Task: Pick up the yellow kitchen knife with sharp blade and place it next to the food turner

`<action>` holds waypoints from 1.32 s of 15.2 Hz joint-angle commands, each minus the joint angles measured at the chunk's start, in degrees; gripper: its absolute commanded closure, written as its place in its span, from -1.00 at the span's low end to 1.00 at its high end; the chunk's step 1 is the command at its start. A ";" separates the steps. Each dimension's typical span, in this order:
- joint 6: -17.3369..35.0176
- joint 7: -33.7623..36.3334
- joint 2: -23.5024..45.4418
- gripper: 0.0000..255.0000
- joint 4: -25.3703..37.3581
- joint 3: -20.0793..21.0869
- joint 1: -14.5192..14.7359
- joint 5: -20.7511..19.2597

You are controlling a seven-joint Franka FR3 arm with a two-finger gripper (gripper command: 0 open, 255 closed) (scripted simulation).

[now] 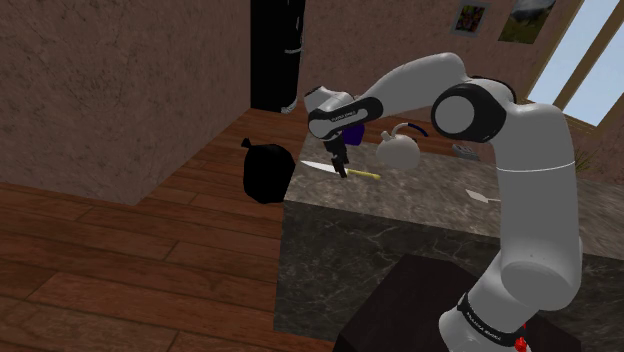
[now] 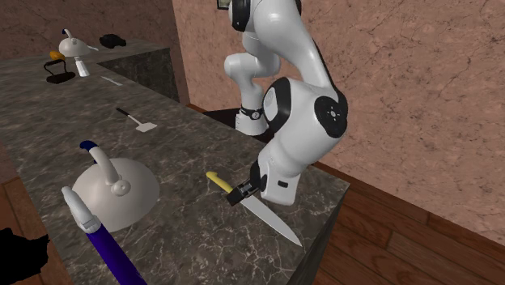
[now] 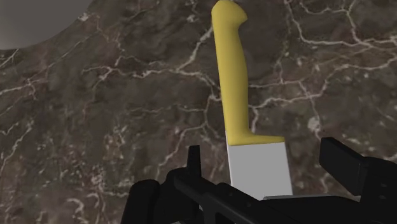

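A knife with a yellow handle and a pale blade lies flat on the dark marble counter, near its corner. My gripper is down over the blade where it meets the handle, open. One finger stands on each side of the blade with a gap, touching neither side. In the second exterior view the knife points its tip at the counter's edge, with the gripper on top of it. The food turner, dark-handled with a white head, lies farther along the counter.
A grey kettle stands close beside the knife's handle, and a blue bottle with a white top stands near it. In the shoulder view a black bag sits on the wooden floor by the counter's end. More utensils rest on a far counter.
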 commanded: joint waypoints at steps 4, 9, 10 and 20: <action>0.21 0.05 0.01 -1.00 -0.19 0.00 -0.02 -0.02; 0.23 0.07 0.03 1.00 -0.19 0.00 -0.02 -0.02; 0.01 0.02 0.22 1.00 0.22 0.01 0.01 0.02; -2.62 -0.97 -1.53 1.00 1.28 -0.01 0.11 0.07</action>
